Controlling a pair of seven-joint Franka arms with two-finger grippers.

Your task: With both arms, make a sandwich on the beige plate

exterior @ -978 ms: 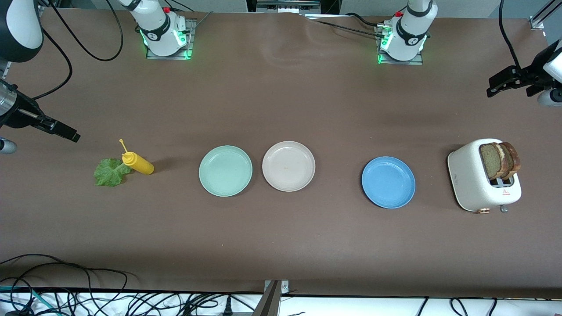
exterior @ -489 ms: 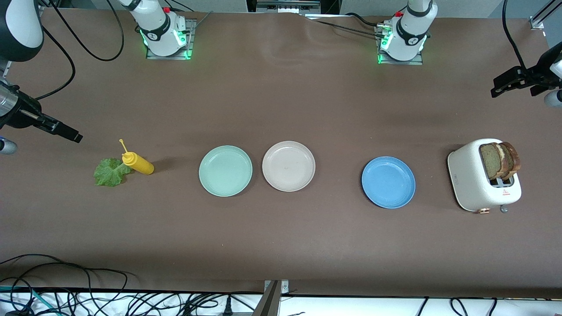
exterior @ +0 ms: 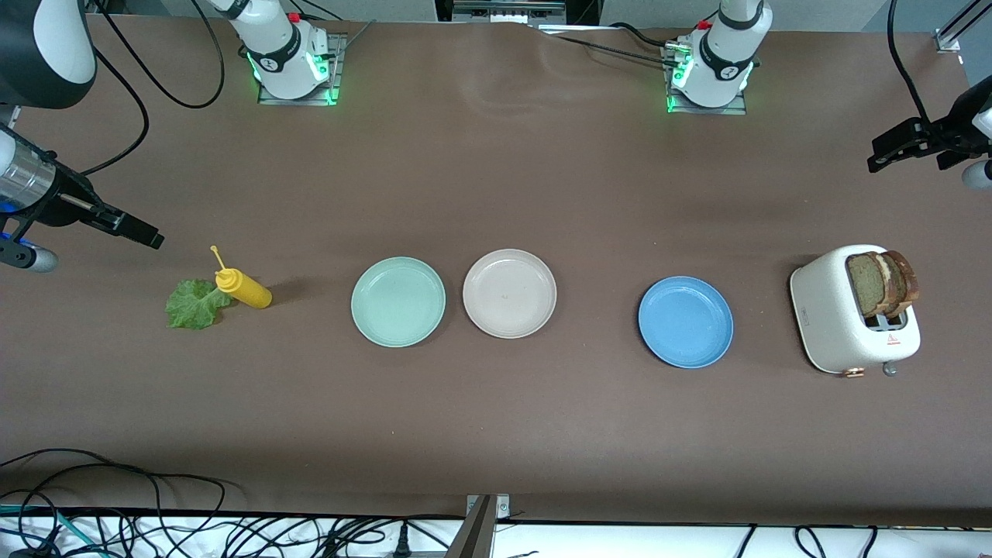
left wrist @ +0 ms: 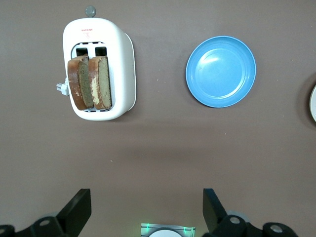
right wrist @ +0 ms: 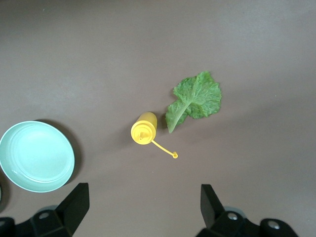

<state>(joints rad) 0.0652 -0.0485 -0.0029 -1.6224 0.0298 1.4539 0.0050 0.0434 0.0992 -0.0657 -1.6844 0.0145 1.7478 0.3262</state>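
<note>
The brown worktop (exterior: 496, 434) is seen carrying everything in a row between the two arms' ends. At the left arm's end a white toaster (exterior: 841, 322) is stood, and two brown bread slices (exterior: 882, 280) are held upright in its slots, leaning against each other. Next along toward the right arm's end, the blue plate (exterior: 686, 322) is set, well apart from the toaster. The beige plate (exterior: 509, 293) is placed near the middle of the row and is bare, with the mint green plate (exterior: 398, 301) just beside it on the side toward the right arm's end. A yellow squeeze bottle (exterior: 246, 289) is seen farther along, tilted in the front view, its thin nozzle cap hanging open. The green lettuce leaf (exterior: 192, 304) is laid flat on the worktop, touching the bottle's capped end as seen from the front. The left claw (left wrist: 145, 212) is held high over bare worktop at the left arm's end, its fingers spread wide with nothing between them. The right claw (right wrist: 143, 210) is held up over the worktop near the bottle and the lettuce, likewise wide open and holding nothing.
</note>
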